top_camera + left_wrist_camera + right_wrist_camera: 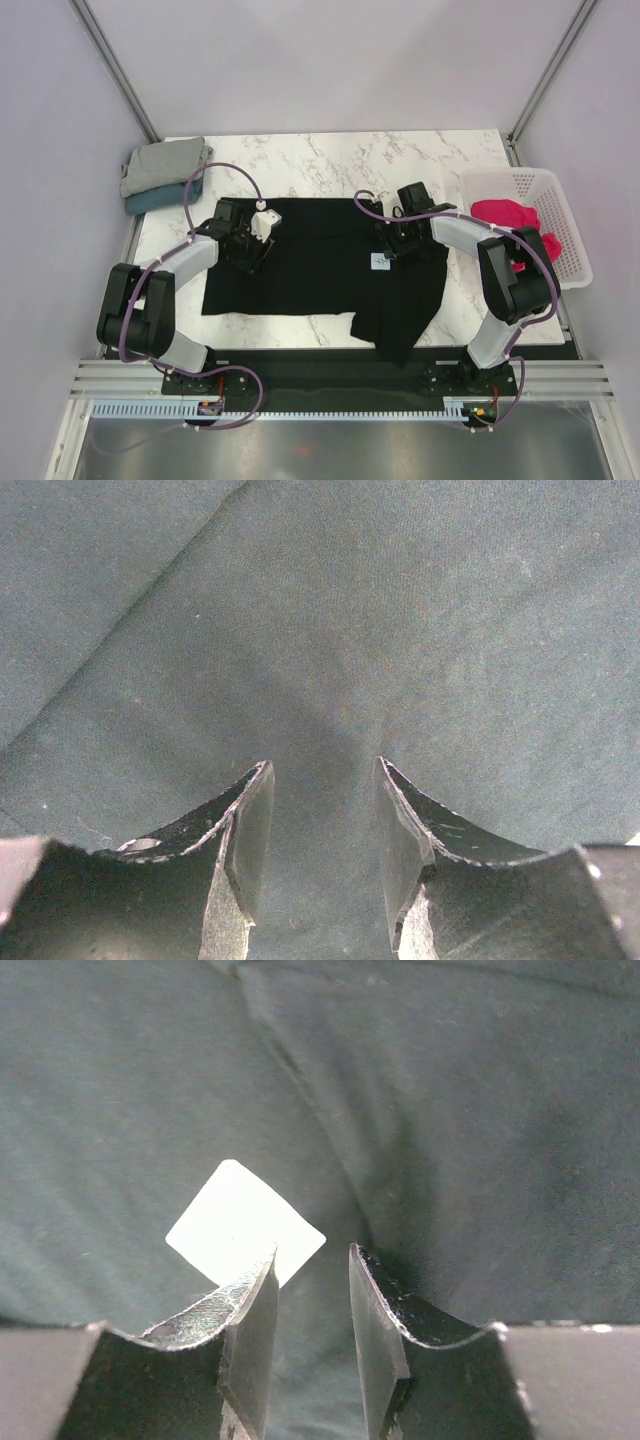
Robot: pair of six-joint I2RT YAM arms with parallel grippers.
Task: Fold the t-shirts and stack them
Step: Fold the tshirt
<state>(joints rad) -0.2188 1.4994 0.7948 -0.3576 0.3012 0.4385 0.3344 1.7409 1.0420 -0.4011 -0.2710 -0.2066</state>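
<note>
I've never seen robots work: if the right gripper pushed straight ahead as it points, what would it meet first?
The black t-shirt, just beside its white tag. Nothing lies between it and the right gripper, which may already touch.

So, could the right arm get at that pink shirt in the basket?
Probably yes: the pink shirt lies uncovered in the open-topped basket, close beside the right arm, with nothing between them.

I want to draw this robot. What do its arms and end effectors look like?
The left arm and right arm are chunky black joints with pale grey tubes between. A thin purple cable loops along each. The left end effector and right end effector each have two black, curved fingers with scratched edges.
</note>
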